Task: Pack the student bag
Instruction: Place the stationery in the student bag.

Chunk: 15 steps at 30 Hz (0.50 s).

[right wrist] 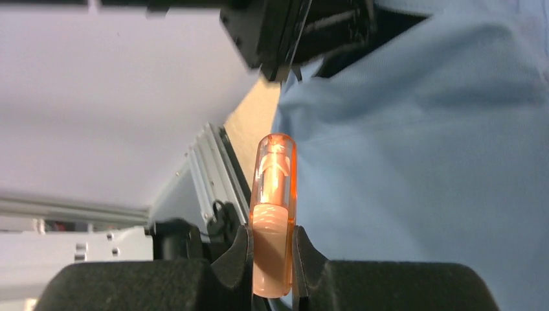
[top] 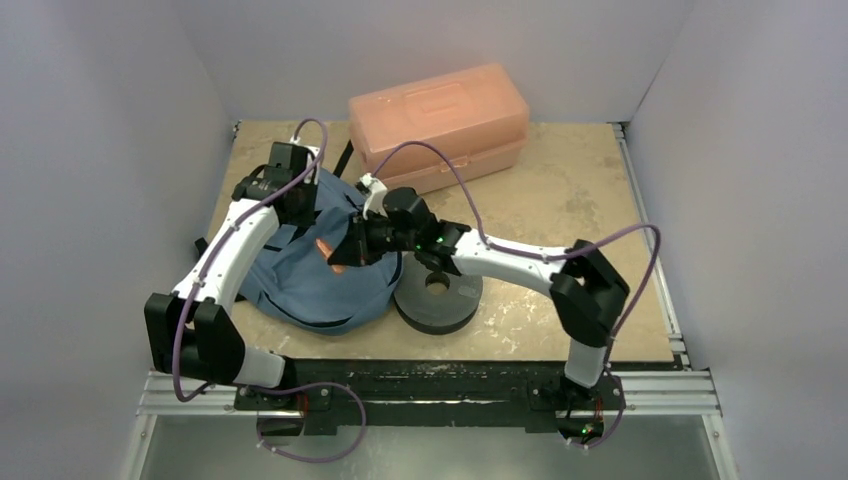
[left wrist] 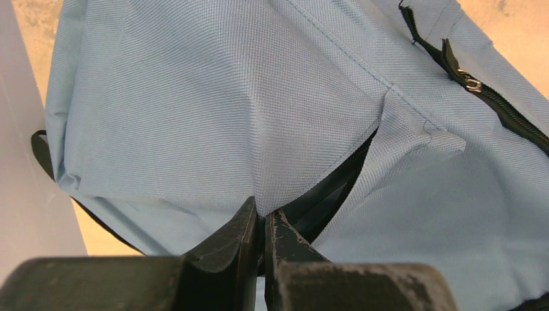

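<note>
1 student bag (top: pixel 300 285); 1 pink box (top: pixel 440 115); 1 grey disc (top: pixel 442 310); 1 orange capped stick (right wrist: pixel 273 194).

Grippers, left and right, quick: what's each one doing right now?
Left gripper: closed, pinching the student bag fabric.
Right gripper: closed on an orange capped stick.

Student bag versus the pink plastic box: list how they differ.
The student bag is soft slate-blue fabric, slumped and rounded; the pink box is rigid, rectangular plastic. The student bag lies at the near left, its fabric pinched in the left gripper; the pink box sits at the far edge, untouched. The student bag is unzipped; the pink box is shut. Both rest on the table.
</note>
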### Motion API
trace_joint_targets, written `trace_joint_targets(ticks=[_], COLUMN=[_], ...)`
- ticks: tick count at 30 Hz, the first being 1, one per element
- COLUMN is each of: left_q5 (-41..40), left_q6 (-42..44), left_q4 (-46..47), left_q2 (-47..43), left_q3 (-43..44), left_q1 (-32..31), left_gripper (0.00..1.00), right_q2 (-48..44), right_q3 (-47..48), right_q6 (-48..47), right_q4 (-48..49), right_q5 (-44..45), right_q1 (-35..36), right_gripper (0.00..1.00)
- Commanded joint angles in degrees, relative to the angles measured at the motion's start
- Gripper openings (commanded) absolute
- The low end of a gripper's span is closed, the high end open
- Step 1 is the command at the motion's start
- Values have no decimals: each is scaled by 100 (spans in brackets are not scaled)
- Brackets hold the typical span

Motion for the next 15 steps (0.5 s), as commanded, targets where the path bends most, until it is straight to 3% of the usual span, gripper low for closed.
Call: trace_joint_targets(ticks=[1,9,15], left_q5=[541,813,842], left_q6=[-197,-291,-351], left_q4=[355,354,328], left_q2=[-322,-387,-471], left_q3=[94,88,107], left_q1=[137,231,320], left_gripper=[0,0,0], right_q2=[794,2129,2350], right_q3=[979,2012,1879], right_q6=[650,1351,1798], right_q4=[851,1197,1413], right_q5=[-992,-894,-585], right_q1=[-236,-470,-695], right_gripper=[0,0,0])
